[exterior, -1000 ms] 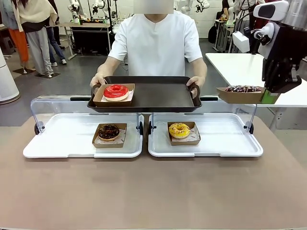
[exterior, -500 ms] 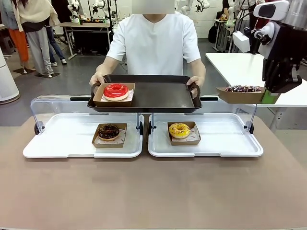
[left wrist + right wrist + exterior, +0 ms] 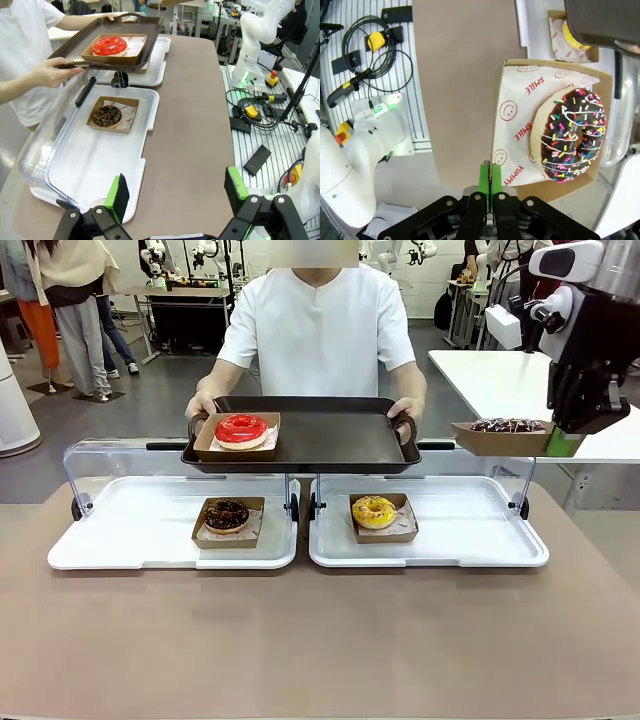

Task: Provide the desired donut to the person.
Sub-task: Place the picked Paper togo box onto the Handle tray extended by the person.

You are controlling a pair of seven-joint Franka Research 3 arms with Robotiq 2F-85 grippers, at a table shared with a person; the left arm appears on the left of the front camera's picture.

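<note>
The person (image 3: 320,330) in a white shirt holds a dark tray (image 3: 330,435) across the table, gripping both of its handles. On its left end a red-glazed donut (image 3: 241,430) sits in a cardboard box. At the far right, my right gripper (image 3: 560,440) hangs above the table, shut on the edge of a cardboard box (image 3: 507,150) that carries a chocolate sprinkle donut (image 3: 572,135). That sprinkle donut (image 3: 506,425) hangs level with the tray's right end. My left gripper (image 3: 177,192) is open and empty over the near end of a white tray (image 3: 90,170).
Two white trays (image 3: 150,540) with raised clear lids lie side by side. One holds a chocolate donut (image 3: 227,514), the other a yellow donut (image 3: 374,511), both boxed. Bare brown table (image 3: 320,640) lies in front. A white table (image 3: 490,375) stands back right.
The person has shifted slightly while holding the tray. Both grippers and the boxed sprinkle donut have stayed still.
</note>
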